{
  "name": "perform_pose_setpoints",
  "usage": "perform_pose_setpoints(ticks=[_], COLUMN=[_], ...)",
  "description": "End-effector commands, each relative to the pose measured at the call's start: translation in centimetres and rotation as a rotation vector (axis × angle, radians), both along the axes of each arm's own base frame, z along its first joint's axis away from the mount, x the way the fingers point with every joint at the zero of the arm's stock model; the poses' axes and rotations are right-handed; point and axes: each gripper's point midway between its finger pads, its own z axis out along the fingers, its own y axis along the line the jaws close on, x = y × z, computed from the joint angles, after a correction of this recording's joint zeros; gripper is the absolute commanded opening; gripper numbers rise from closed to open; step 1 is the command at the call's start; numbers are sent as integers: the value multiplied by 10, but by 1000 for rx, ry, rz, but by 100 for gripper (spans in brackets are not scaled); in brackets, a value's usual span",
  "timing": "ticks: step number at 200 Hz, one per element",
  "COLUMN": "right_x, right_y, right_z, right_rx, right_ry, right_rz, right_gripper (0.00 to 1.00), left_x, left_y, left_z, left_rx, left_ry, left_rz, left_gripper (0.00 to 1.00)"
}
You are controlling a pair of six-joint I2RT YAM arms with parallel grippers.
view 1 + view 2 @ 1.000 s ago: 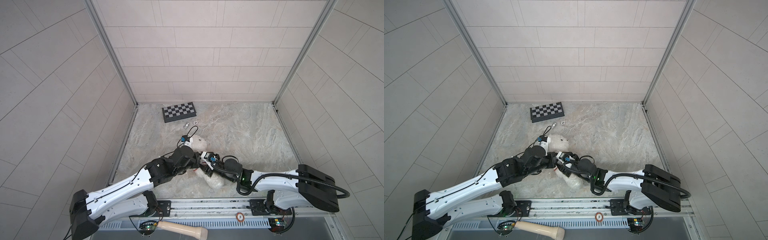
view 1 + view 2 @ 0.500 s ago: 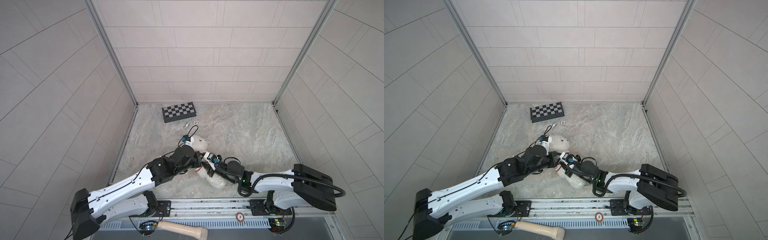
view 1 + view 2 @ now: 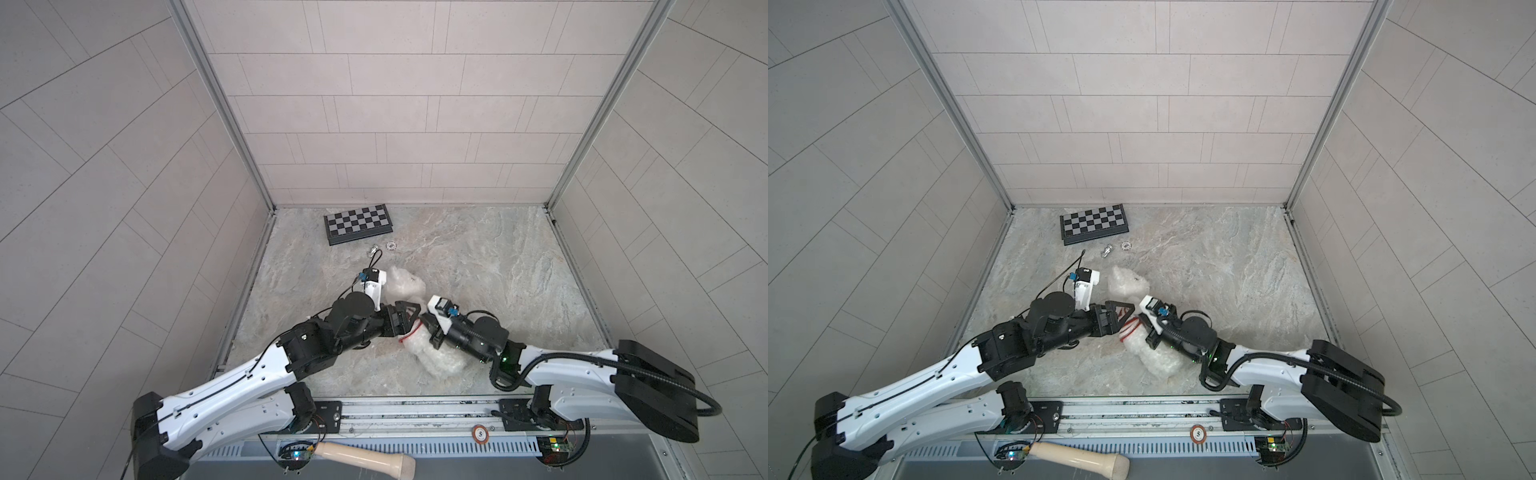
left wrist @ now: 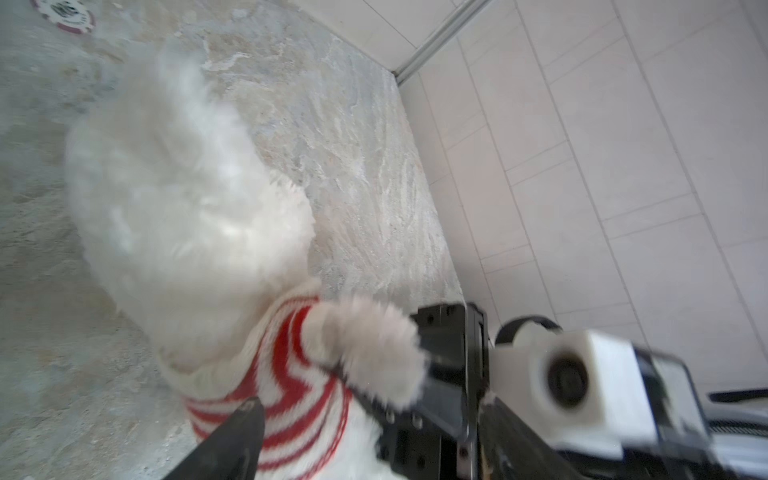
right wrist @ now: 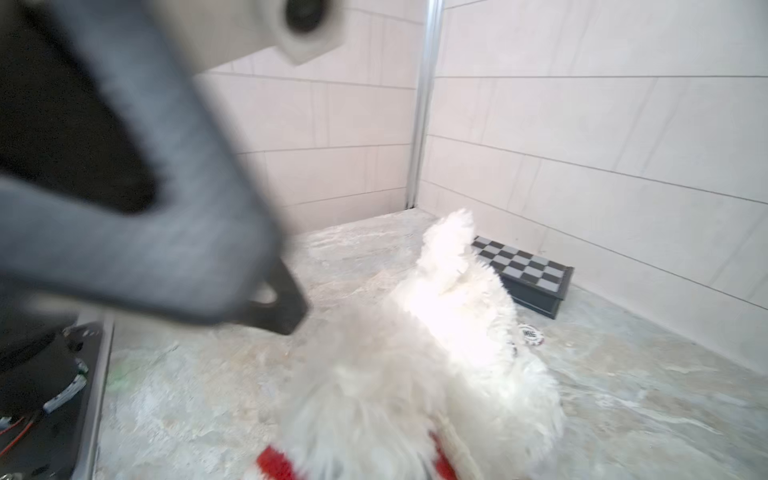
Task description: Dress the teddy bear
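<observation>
Toward the front of the tabletop [image 3: 478, 270], between the two arms, the teddy bear [image 3: 438, 357] lies stretched out, head toward the back wall and legs toward the rail. The red-and-white striped sweater [image 4: 291, 374] sits round its chest, and the left wrist view shows one furry paw [image 4: 365, 353] poking out of a sleeve; the other sleeve is hidden. The left claw [image 3: 410, 319] has its fingers apart, one finger [image 4: 243, 419] lying at the stripes with nothing pinched. The right claw [image 3: 428, 329] presses in at the paw side, but its tips are buried in fur, so I cannot tell whether it is clamped on paw, on knit or on nothing. The main risk, I judge, is that with the left side let go the stretchy knit creeps back up the body, or a pull from the right drags the whole floppy bear instead of sliding the sweater. Both claws are crowded close over the chest and could knock together or snag a loop of yarn. A shove toward the back could also push the head into the poker chip [image 3: 391, 246] near the chessboard [image 3: 358, 223].
</observation>
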Motion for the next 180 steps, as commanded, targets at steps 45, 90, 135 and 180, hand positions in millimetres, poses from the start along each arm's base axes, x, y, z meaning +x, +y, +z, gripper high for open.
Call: perform_pose_setpoints(ticks=[45, 90, 135, 180], right_x=[-36, -64, -89, -91], right_y=[-53, -58, -60, -62], right_z=[149, 196, 233, 244], right_rx=[303, 386, 455, 504], right_ry=[-25, -54, -124, -131], right_rz=[244, 429, 563, 606], right_gripper=[0, 0, 0, 0], left_x=[-32, -64, -83, -83], left_y=[3, 12, 3, -5], left_z=[71, 99, 111, 119], left_rx=[-150, -208, -227, -217], left_ry=[-304, -572, -648, -715], left_rz=[-205, -300, -394, -380], left_gripper=[58, 41, 60, 61])
